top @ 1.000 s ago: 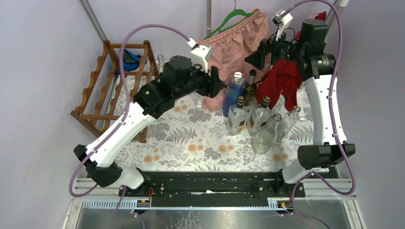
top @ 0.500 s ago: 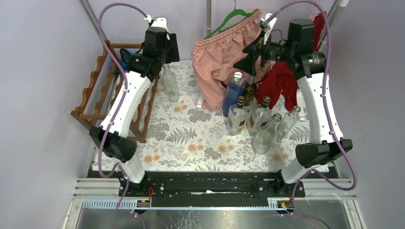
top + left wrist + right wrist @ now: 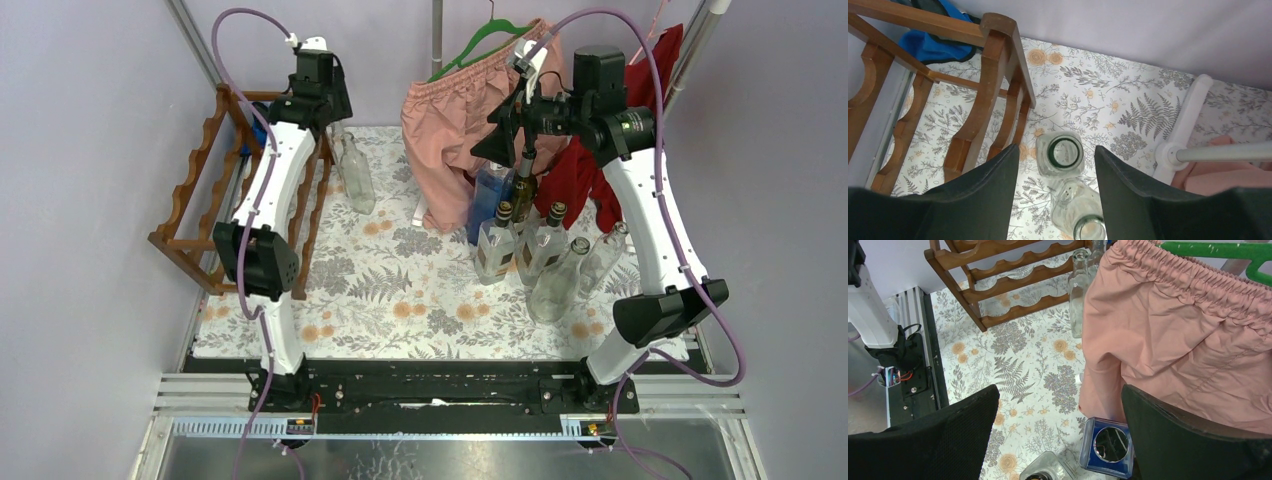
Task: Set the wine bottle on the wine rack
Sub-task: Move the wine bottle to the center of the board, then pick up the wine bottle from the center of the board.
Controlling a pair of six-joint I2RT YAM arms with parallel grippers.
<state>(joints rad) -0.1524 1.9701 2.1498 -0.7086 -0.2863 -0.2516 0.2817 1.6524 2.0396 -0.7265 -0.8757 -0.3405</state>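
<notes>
Hovering left pincer (image 3: 1055, 148) spread around clear bottle (image 3: 1068, 168) mouth, beside wine rack (image 3: 993, 85), right pincer (image 3: 1059, 390) spread wide near pink shorts (image 3: 1188, 340)

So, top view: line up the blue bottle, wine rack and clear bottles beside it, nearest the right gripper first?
From the right gripper:
1. the blue bottle, just beneath it.
2. the clear bottles, left, beside the rack.
3. the wine rack, far left.
</notes>
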